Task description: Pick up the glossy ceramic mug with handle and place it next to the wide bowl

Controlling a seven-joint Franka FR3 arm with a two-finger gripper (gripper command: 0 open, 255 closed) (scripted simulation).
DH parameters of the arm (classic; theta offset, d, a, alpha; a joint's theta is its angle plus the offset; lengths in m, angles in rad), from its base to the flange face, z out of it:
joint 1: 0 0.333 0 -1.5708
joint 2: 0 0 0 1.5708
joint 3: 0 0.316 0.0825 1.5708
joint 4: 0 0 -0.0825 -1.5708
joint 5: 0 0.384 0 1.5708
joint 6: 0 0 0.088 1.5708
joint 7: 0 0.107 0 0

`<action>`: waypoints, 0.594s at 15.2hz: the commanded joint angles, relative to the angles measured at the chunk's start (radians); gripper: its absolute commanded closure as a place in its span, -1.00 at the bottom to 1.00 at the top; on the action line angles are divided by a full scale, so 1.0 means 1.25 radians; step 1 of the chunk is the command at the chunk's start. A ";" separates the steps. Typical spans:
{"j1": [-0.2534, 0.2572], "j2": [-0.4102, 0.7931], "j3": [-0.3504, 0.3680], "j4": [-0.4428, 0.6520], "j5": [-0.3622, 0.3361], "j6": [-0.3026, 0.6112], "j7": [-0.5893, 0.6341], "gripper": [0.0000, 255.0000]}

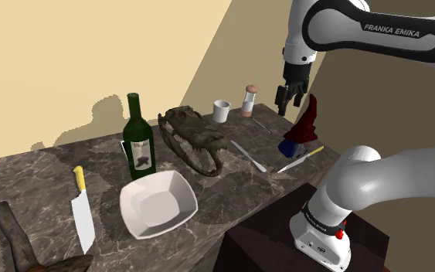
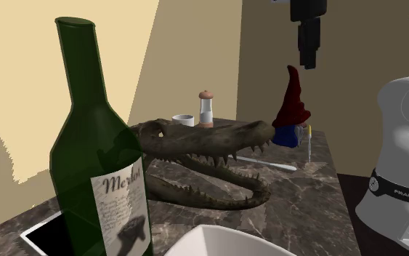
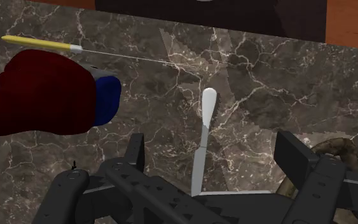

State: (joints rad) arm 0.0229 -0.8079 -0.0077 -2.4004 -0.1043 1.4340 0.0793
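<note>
The white mug point(image 1: 221, 110) stands at the far side of the dark marble table, beside a small shaker; in the second exterior view the mug point(image 2: 184, 119) peeks out behind the skull. The wide white bowl point(image 1: 158, 202) sits near the front edge, its rim point(image 2: 224, 240) low in the second exterior view. My black gripper point(image 1: 287, 104) hangs high above the table's right end, to the right of the mug and well apart from it. In the wrist view the gripper point(image 3: 215, 156) is open, its fingers point(image 3: 136, 149) spread with nothing between them.
A green wine bottle point(image 1: 138, 137) and a crocodile skull point(image 1: 192, 137) stand between mug and bowl. A red-hatted gnome point(image 1: 304, 127) is just below the gripper, with a butter knife point(image 3: 203, 140) and a yellow-handled tool point(image 3: 75, 48) nearby. A big knife point(image 1: 82, 212) lies left of the bowl.
</note>
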 commanded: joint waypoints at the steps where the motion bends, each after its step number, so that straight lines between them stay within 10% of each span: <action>1: 0.000 0.000 0.000 0.000 0.000 0.000 0.000 -1.00; 9: -0.008 0.214 -0.036 0.045 -0.012 0.192 -0.016 -1.00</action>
State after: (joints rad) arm 0.0138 -0.5765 -0.0494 -2.3580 -0.1194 1.6464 0.0599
